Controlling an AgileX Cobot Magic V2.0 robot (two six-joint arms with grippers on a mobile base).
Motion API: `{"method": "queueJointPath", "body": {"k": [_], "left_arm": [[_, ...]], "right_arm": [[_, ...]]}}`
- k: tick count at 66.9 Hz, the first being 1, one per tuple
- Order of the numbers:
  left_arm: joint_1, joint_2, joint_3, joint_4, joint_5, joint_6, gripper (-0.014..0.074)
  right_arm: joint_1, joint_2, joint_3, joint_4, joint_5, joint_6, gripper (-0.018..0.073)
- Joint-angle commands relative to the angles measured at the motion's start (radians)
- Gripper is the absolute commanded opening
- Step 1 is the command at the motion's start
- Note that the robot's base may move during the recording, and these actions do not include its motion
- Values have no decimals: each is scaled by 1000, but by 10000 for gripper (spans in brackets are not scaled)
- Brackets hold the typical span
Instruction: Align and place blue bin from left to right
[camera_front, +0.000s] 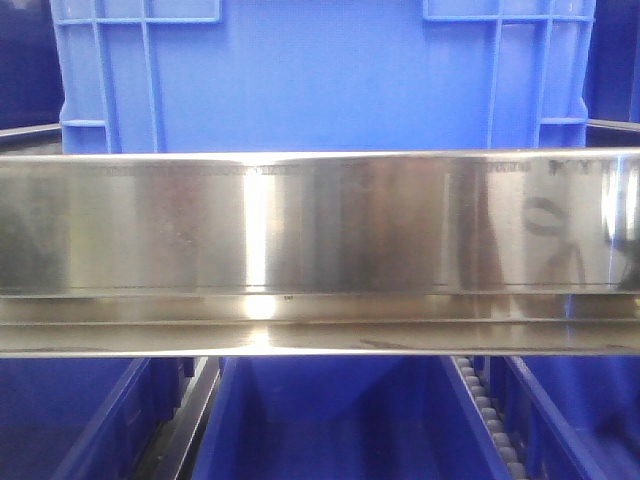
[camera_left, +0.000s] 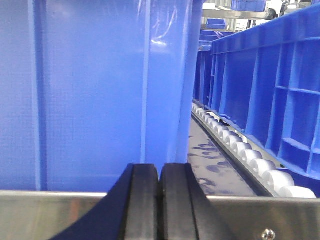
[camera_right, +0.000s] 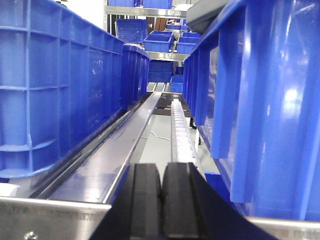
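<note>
Front view: the glossy blue bin (camera_front: 320, 75), ribbed near its corners, stands just behind a steel rail (camera_front: 320, 230) whose faint markings are unreadable. The left gripper (camera_left: 159, 200) and right gripper (camera_right: 161, 200) have fingers pressed together, holding nothing.

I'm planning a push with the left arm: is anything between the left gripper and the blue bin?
Only a steel rail, running crosswise low in the left wrist view, lies between the shut left gripper and the base of the blue bin. Above the rail, nothing visible separates them.
</note>
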Motion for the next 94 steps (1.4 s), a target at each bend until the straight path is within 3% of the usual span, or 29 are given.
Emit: {"method": "queueJointPath", "body": {"k": [1, 44, 62, 68, 76, 94], "left_arm": [[-3, -3, -4, 1, -16, 3, -111], [-3, -3, -4, 1, -27, 3, -111], [-3, -3, -23, 1, -84, 3, -111], [-3, -3, -94, 1, -8, 3, -111], [-3, -3, -219, 1, 139, 3, -111], [-3, 128, -483, 1, 295, 3, -111]], "right_arm": [[3, -4, -1, 1, -21, -3, -81], [3, -4, -1, 1, -21, -3, -81], [3, -4, -1, 1, -138, -9, -81], [3, -4, -12, 1, -122, -5, -81], [3, -4, -144, 1, 49, 1, -81], [3, 78, -426, 1, 255, 1, -81]]}}
